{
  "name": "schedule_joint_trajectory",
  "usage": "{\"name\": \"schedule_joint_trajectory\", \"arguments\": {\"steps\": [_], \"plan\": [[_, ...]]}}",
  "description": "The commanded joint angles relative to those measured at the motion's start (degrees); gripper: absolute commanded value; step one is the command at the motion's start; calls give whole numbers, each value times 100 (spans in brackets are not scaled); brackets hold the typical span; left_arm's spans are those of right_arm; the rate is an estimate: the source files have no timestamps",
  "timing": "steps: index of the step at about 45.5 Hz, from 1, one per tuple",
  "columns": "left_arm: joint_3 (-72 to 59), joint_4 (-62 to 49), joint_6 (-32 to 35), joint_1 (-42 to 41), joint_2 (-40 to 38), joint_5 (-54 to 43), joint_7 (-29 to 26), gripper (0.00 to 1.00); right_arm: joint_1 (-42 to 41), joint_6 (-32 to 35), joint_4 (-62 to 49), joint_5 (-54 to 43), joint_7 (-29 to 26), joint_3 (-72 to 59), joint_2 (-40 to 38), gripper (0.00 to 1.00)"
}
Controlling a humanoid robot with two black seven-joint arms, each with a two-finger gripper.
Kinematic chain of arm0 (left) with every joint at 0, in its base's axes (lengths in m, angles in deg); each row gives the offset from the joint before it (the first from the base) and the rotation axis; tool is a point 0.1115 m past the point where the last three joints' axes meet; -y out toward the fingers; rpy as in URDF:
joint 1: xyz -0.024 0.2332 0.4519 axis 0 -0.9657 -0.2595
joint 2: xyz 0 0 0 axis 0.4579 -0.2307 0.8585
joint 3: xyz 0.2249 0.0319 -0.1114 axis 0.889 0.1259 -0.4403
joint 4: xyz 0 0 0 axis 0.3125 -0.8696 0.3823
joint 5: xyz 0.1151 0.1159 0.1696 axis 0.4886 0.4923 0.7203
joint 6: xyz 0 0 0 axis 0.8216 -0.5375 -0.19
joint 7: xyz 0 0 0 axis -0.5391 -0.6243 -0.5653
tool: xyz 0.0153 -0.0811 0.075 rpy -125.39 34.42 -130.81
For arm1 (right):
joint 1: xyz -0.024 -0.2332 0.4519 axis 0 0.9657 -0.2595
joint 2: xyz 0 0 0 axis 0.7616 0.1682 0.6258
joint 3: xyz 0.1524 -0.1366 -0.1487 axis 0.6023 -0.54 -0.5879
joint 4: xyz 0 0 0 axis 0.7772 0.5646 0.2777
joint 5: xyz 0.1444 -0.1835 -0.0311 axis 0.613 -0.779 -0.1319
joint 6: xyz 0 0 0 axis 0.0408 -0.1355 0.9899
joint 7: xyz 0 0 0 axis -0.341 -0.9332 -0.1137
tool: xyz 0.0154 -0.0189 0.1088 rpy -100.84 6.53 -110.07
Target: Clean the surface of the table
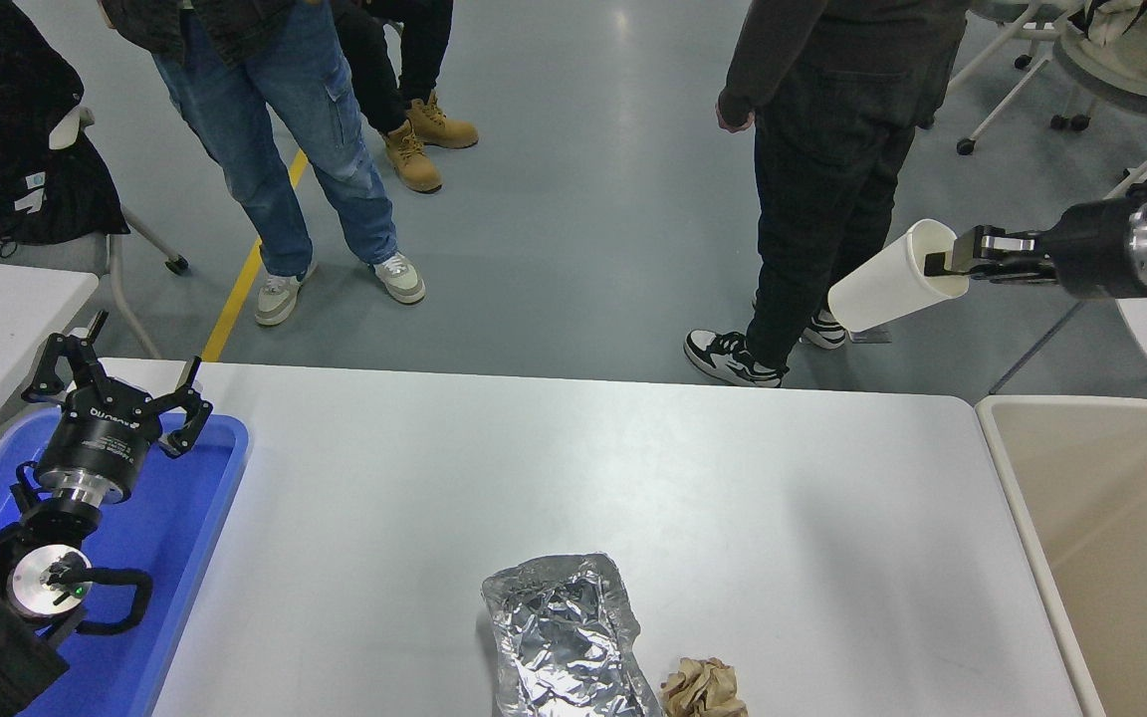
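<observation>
a lab or test hall. smooth grey floor (583, 199) with a yellow line (247, 274), rolling chairs (1121, 80), people (832, 149) standing watching.
</observation>
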Motion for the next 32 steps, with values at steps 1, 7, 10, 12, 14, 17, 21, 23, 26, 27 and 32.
{"name": "schedule_joint_trajectory", "arguments": {"steps": [1, 7, 10, 12, 14, 17, 21, 23, 26, 27, 32], "plan": [[0, 1, 0, 0, 0, 0, 0, 100, 525, 45, -779, 16, -2, 109, -500, 0], [0, 1, 0, 0, 0, 0, 0, 100, 939, 36, -1209, 16, -2, 267, -684, 0], [0, 1, 0, 0, 0, 0, 0, 100, 1211, 27, -1543, 33, -11, 338, -720, 0], [0, 1, 0, 0, 0, 0, 0, 100, 1413, 36, -1807, 94, -20, 347, -720, 0], [0, 1, 0, 0, 0, 0, 0, 100, 1754, 36, -2201, 234, -20, 347, -720, 0], [0, 1, 0, 0, 0, 0, 0, 100, 2098, 36, -2580, 358, -37, 356, -720, 0], [0, 1, 0, 0, 0, 0, 0, 100, 2652, 1, -3073, 586, -64, 347, -693, 0], [0, 1, 0, 0, 0, 0, 0, 100, 2837, -8, -3179, 692, -73, 356, -676, 0], [0, 1, 0, 0, 0, 0, 0, 100, 3092, -43, -3310, 815, -90, 356, -641, 0], [0, 1, 0, 0, 0, 0, 0, 100, 3162, -60, -3354, 859, -108, 356, -641, 0], [0, 1, 0, 0, 0, 0, 0, 100, 3514, -253, -3513, 1017, -248, 356, -553, 0]]}}
